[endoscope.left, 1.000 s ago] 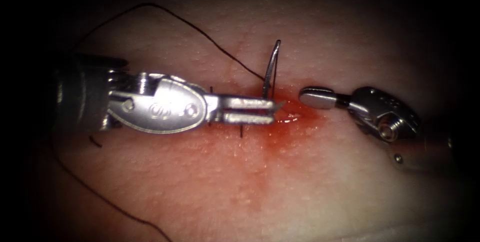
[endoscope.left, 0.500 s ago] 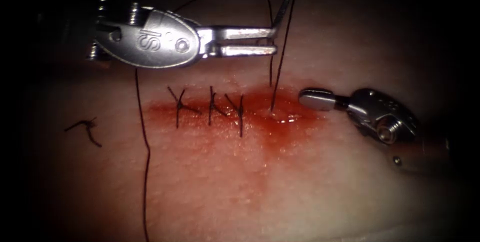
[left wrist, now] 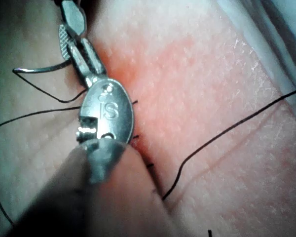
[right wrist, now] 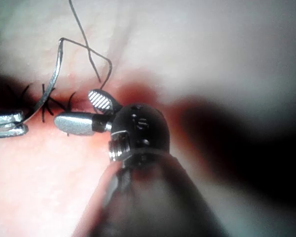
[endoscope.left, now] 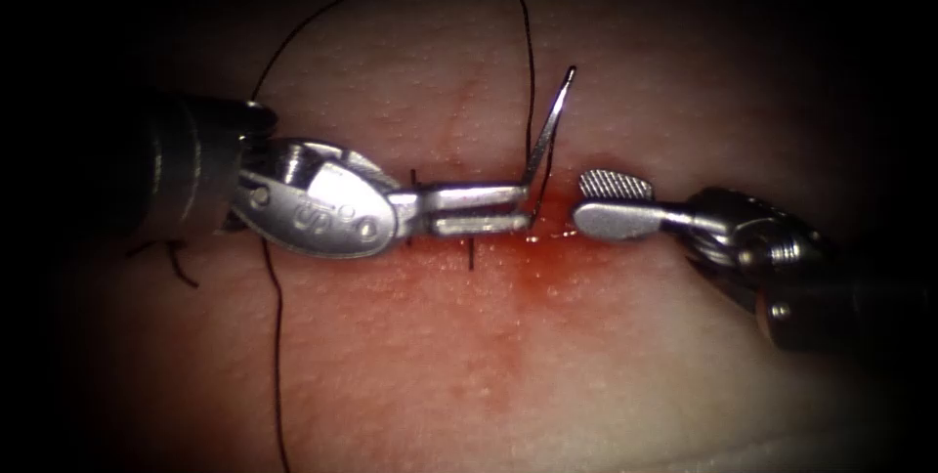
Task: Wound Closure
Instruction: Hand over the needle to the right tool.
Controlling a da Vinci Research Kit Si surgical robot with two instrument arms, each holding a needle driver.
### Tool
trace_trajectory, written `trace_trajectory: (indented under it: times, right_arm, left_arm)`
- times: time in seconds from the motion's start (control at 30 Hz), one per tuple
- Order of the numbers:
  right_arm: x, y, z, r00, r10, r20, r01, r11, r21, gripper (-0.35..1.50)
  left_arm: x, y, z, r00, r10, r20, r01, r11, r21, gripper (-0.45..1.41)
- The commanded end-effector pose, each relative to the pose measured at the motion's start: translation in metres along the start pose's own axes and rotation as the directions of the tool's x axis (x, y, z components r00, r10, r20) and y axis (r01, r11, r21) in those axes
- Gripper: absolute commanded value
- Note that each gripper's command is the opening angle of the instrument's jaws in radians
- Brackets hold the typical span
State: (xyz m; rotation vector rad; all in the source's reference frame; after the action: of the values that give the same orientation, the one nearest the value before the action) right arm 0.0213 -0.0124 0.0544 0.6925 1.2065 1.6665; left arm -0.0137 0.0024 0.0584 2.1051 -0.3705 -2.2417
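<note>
1. My left claw [endoscope.left: 523,207] is clenched on the curved needle [endoscope.left: 549,126] near its lower end, just above the cut [endoscope.left: 547,229]; the needle is free of the tissue [endoscope.left: 606,365], thread end up.
2. The thread [endoscope.left: 528,53] arcs over from the cut, so slack stays off the stitches [endoscope.left: 471,253].
3. My right claw [endoscope.left: 598,201] sits released and empty just right of the needle, I judge ready to receive it.

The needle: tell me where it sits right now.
In the endoscope view the needle is held near one end by the left tool, out of the tissue, over the cut just left of the open right tool.
</note>
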Motion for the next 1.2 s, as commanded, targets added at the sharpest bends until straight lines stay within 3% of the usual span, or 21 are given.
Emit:
trace_trajectory:
  times: [0.03, 0.07, 0.17, 0.27, 0.47, 0.77, 1.0, 1.07, 1.1, 1.17, 1.2]
  right_arm:
    - [-0.0004, -0.0002, 0.0013, 0.998, 0.061, -0.006, -0.061, 0.998, 0.009, 1.33]
    - [-0.0001, 0.0000, 0.0015, 0.988, 0.153, -0.021, -0.153, 0.988, 0.016, 1.31]
    - [0.0002, 0.0003, 0.0016, 0.968, 0.250, -0.039, -0.248, 0.968, 0.031, 1.26]
    - [0.0002, 0.0002, 0.0017, 0.958, 0.285, -0.039, -0.284, 0.959, 0.029, 1.33]
    - [-0.0004, -0.0004, 0.0018, 0.950, 0.313, -0.020, -0.312, 0.949, 0.041, 1.36]
    - [-0.0014, -0.0013, 0.0044, 0.949, 0.314, -0.027, -0.313, 0.948, 0.052, 1.21]
    - [-0.0013, -0.0014, 0.0048, 0.948, 0.317, -0.032, -0.315, 0.948, 0.056, 0.81]
    - [-0.0011, -0.0014, 0.0048, 0.955, 0.291, -0.049, -0.289, 0.956, 0.049, 0.29]
    - [-0.0009, -0.0015, 0.0048, 0.956, 0.287, -0.055, -0.285, 0.957, 0.044, 0.14]
    - [-0.0006, -0.0017, 0.0049, 0.958, 0.280, -0.064, -0.278, 0.960, 0.046, 0.17]
    - [-0.0005, -0.0018, 0.0049, 0.959, 0.276, -0.067, -0.274, 0.961, 0.047, 0.07]
  left_arm:
    - [-0.0005, 0.0003, 0.0003, 0.999, 0.046, -0.001, -0.046, 0.999, 0.006, -0.45]
    - [-0.0005, 0.0007, 0.0001, 0.997, 0.078, 0.000, -0.078, 0.997, 0.005, -0.45]
    - [-0.0005, 0.0012, -0.0001, 0.992, 0.125, 0.001, -0.125, 0.992, 0.006, -0.45]
    - [-0.0007, 0.0017, 0.0001, 0.987, 0.160, 0.004, -0.160, 0.987, 0.007, -0.45]
    - [-0.0010, 0.0020, 0.0004, 0.986, 0.169, 0.007, -0.169, 0.986, 0.008, -0.45]
    - [-0.0004, 0.0021, 0.0005, 0.986, 0.169, 0.006, -0.169, 0.986, 0.008, -0.45]
    - [-0.0003, 0.0025, 0.0007, 0.985, 0.172, 0.005, -0.172, 0.985, 0.007, -0.45]
    - [-0.0003, 0.0025, 0.0008, 0.985, 0.173, 0.005, -0.173, 0.985, 0.007, -0.45]
    - [-0.0003, 0.0026, 0.0008, 0.985, 0.174, 0.005, -0.174, 0.985, 0.007, -0.45]
    - [-0.0003, 0.0027, 0.0008, 0.985, 0.175, 0.006, -0.175, 0.985, 0.008, -0.45]
    - [-0.0003, 0.0027, 0.0008, 0.985, 0.175, 0.006, -0.175, 0.985, 0.008, -0.45]
